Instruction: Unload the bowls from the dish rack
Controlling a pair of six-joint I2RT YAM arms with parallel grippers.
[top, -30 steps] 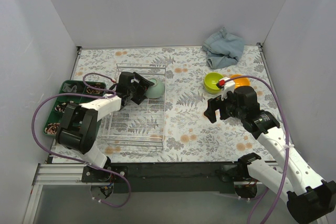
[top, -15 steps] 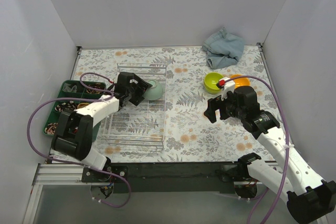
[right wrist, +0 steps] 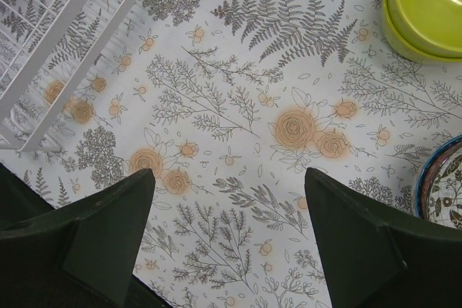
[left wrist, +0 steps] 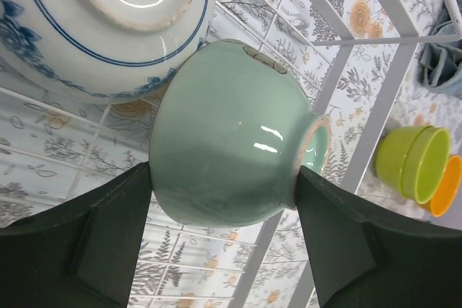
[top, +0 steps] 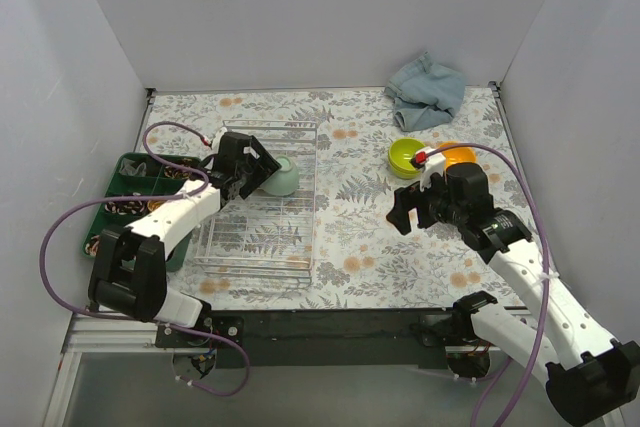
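Left gripper (top: 258, 171), nearer, apparently clamps sideways pale green bowl (left wrist: 224, 135) at one o'clock in dish rack (top: 312, 217); right gripper (right wrist: 227, 178) gapes empty.

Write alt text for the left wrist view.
A pale green bowl on its side is gripped between the dark left fingers, the dish rack's wires behind it. A blue-and-white bowl shows its base at upper left; lime green bowls and an orange bowl sit far right.
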